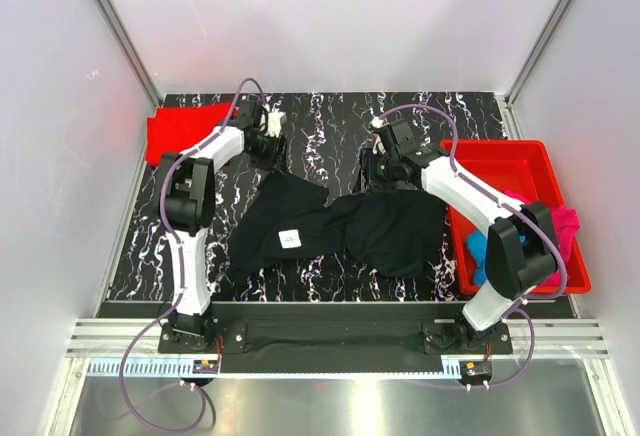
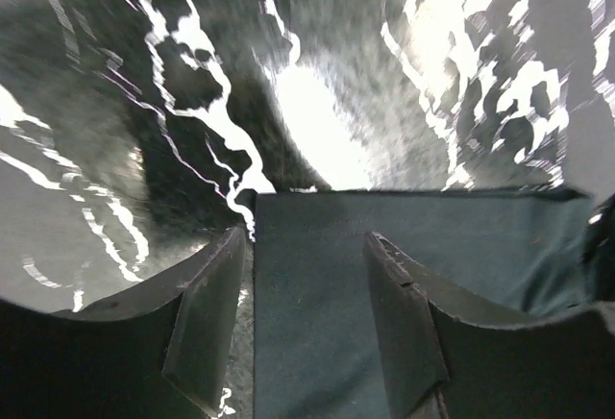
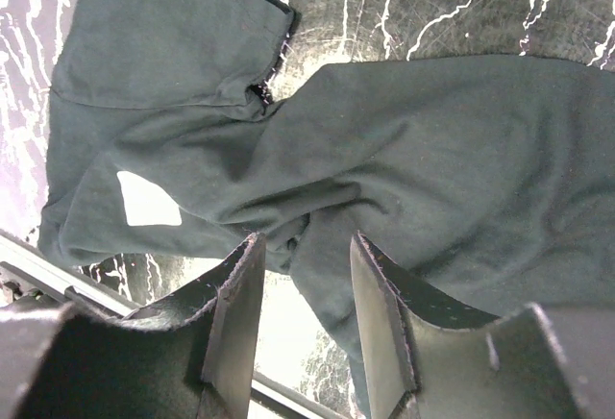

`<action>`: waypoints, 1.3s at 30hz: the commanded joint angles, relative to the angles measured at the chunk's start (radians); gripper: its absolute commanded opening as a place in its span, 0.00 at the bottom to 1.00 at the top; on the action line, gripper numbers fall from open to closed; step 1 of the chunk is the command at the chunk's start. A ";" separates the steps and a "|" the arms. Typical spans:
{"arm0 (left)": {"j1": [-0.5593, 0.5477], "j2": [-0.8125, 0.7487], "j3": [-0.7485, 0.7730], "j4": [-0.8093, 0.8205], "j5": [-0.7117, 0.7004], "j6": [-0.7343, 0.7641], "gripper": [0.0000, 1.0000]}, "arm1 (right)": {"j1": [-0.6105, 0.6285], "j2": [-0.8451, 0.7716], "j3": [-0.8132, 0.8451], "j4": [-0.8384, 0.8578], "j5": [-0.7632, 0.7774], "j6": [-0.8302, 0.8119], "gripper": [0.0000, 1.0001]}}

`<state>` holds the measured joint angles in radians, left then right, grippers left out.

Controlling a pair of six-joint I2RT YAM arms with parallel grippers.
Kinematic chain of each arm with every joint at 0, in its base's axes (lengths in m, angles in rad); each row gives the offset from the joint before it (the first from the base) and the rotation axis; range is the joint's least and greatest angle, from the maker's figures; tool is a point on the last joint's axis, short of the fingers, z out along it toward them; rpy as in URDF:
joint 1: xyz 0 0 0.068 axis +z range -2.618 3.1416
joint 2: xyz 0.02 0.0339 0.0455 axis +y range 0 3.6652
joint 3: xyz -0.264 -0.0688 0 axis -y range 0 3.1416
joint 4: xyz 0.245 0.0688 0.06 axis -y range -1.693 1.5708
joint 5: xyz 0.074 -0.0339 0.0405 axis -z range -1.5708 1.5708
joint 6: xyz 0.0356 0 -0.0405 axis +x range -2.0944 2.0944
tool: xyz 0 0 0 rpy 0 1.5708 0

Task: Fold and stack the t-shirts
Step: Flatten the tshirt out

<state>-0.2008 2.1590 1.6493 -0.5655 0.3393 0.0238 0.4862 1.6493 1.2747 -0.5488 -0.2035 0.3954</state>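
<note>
As it lies crumpled mid-table, we enter 1 black cloth t-shirt [image 1: 385, 231] on the black marbled table [image 1: 330, 121]. Left gripper [image 2: 303, 236]: jaws partly open, astride its hem. Right gripper [image 3: 306, 238]: jaws narrowly apart above it, gripping nothing. 1 red cloth t-shirt [image 1: 180, 128]: far-left corner.

two arms in white shells with black joints: left arm [image 1: 190, 256] at lower left of the top view, right arm [image 1: 455, 184] at right; a mauve cable [image 1: 163, 226] trails along each; in the wrist views dark wedge-shaped fingers [image 2: 207, 323] with rough, worn edges
</note>
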 commanded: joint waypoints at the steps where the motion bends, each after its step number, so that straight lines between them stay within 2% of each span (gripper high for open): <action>1: 0.001 0.012 0.043 -0.054 0.053 0.070 0.57 | 0.002 -0.062 0.006 0.013 -0.020 -0.024 0.48; 17: 0.008 0.081 0.124 -0.082 0.046 0.080 0.55 | 0.003 -0.071 -0.008 0.018 -0.031 -0.023 0.48; 22: 0.004 0.087 0.119 -0.103 0.049 0.073 0.47 | 0.002 -0.071 -0.006 0.024 -0.046 -0.017 0.48; 25: -0.009 0.081 0.103 -0.111 0.043 0.076 0.30 | 0.002 -0.074 -0.006 0.023 -0.050 -0.015 0.48; 26: -0.020 0.073 0.096 -0.111 0.040 0.077 0.20 | 0.002 -0.077 -0.005 0.021 -0.051 -0.013 0.48; 28: -0.029 0.059 0.075 -0.109 0.050 0.077 0.06 | 0.003 -0.080 -0.002 0.018 -0.054 -0.012 0.48; 29: -0.038 0.036 0.070 -0.108 0.059 0.071 0.00 | 0.002 -0.082 0.003 0.018 -0.053 -0.013 0.48; 31: -0.040 0.001 0.066 -0.108 0.064 0.047 0.00 | 0.002 -0.082 0.012 0.003 -0.053 -0.009 0.48; 34: -0.031 -0.132 0.070 -0.090 -0.005 -0.022 0.00 | 0.002 -0.077 0.049 -0.035 -0.030 -0.001 0.48; 35: -0.022 -0.216 0.064 -0.082 -0.035 -0.088 0.00 | 0.000 -0.074 0.072 -0.046 -0.014 0.002 0.48; 39: 0.021 -0.437 -0.029 -0.001 -0.176 -0.203 0.00 | 0.000 -0.019 0.147 -0.111 0.148 0.002 0.48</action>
<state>-0.2241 1.9690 1.6386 -0.6590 0.2806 -0.0605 0.4862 1.6192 1.3327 -0.6197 -0.1848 0.3954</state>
